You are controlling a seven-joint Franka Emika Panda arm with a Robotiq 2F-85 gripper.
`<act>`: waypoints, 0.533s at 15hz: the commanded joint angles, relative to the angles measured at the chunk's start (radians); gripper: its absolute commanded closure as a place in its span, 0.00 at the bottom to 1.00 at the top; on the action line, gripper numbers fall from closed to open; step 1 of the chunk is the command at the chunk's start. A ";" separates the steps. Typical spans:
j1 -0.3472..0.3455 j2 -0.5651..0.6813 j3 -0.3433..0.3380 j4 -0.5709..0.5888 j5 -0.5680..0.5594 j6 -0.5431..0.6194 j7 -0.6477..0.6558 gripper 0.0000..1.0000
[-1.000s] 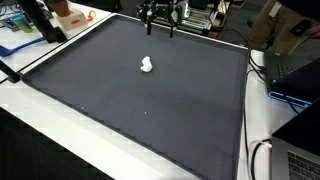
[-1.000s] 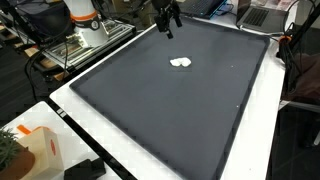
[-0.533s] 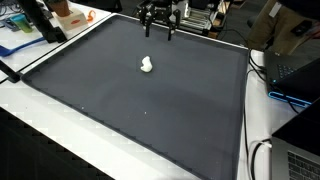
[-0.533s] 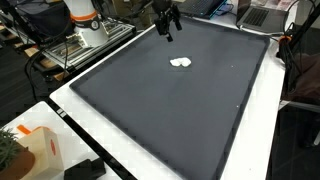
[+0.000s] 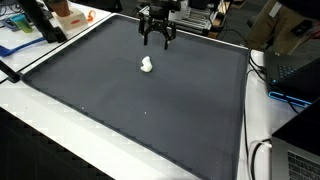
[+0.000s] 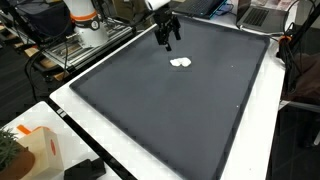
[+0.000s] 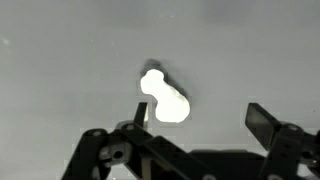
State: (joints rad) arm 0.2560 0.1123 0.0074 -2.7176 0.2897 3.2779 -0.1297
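Broadly, a dark grey mat is spread over a white table. Above the mat's far part, the gripper is held with its jaws spread wide and nothing gripped. A small white lump is seen lying on the mat near the fingertips, untouched.

The arm ends in a glossy white link, and everything below it is matte black: a compact wrist body carrying two slim, angular fingers on skeletal bar linkages with small round pivot pins, one showing pale grey in the wrist view.
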 commanded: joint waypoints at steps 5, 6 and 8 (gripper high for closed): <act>-0.049 0.017 0.023 0.015 -0.051 -0.018 0.063 0.00; -0.037 -0.013 0.008 0.009 -0.050 -0.033 0.059 0.00; -0.009 -0.059 -0.032 0.008 -0.044 -0.078 0.044 0.00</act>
State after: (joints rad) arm 0.2220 0.1413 0.0129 -2.6942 0.2350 3.2847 -0.0763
